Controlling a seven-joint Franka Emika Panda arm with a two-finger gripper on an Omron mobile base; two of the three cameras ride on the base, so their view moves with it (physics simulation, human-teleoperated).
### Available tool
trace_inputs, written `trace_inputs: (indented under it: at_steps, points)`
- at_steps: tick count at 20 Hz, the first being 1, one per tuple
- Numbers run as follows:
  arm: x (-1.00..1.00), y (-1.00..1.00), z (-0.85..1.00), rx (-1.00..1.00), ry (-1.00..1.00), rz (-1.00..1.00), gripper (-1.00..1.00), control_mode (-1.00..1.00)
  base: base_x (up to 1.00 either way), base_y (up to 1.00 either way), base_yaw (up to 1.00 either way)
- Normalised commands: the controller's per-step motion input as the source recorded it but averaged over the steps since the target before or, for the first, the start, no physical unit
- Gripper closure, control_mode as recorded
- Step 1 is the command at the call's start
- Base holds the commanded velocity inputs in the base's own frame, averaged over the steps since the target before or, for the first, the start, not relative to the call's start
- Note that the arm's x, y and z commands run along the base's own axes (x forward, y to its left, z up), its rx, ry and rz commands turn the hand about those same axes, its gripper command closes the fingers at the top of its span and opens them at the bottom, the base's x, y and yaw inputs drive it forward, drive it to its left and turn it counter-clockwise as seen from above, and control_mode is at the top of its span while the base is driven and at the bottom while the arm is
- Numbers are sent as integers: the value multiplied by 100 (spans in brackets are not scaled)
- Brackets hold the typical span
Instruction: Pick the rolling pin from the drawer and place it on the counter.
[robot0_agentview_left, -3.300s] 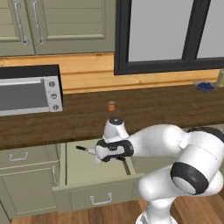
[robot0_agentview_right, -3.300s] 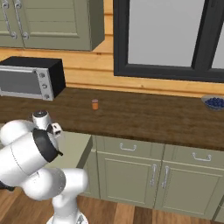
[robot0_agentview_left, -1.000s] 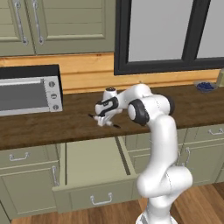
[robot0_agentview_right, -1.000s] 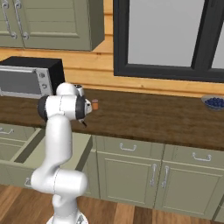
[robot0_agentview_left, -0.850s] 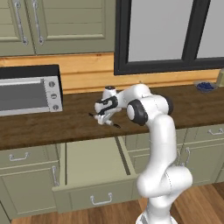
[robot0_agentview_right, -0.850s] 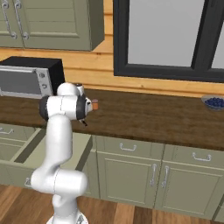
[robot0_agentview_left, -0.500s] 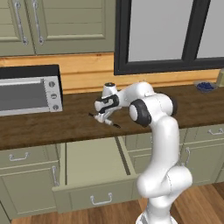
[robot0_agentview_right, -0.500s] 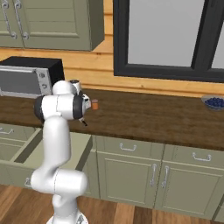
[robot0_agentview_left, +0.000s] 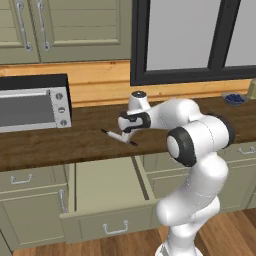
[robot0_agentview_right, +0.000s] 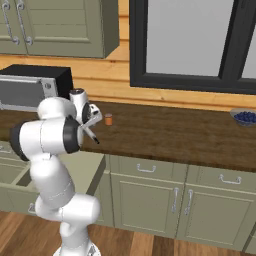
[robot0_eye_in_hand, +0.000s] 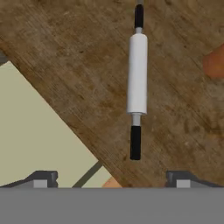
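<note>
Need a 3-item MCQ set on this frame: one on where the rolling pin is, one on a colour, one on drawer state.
1. Where does the rolling pin lie?
A. in the drawer
B. on the counter
C. on the floor

2. What colour are the rolling pin's handles?
A. black
B. red
C. silver

3. How does the drawer stand?
A. pulled out
B. pushed shut
C. lifted off its cabinet

Key: 1 B, the pin lies flat on the dark wood counter, with the open gripper above it. 2 A, both thin end handles are black in the hand view. 3 A, the drawer juts out under the counter, its pale inside showing.
</note>
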Motion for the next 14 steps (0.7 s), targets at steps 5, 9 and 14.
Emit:
trace_inputs:
  at_steps: [5,9,14]
  points:
    - [-100,-30,80,0,-37,0,-100,-100,0,0,0]
    - [-100,-25,95,1,-41,0,-100,-100,0,0,0]
    - [-100,-14,89,0,-29,0,-100,-100,0,0,0]
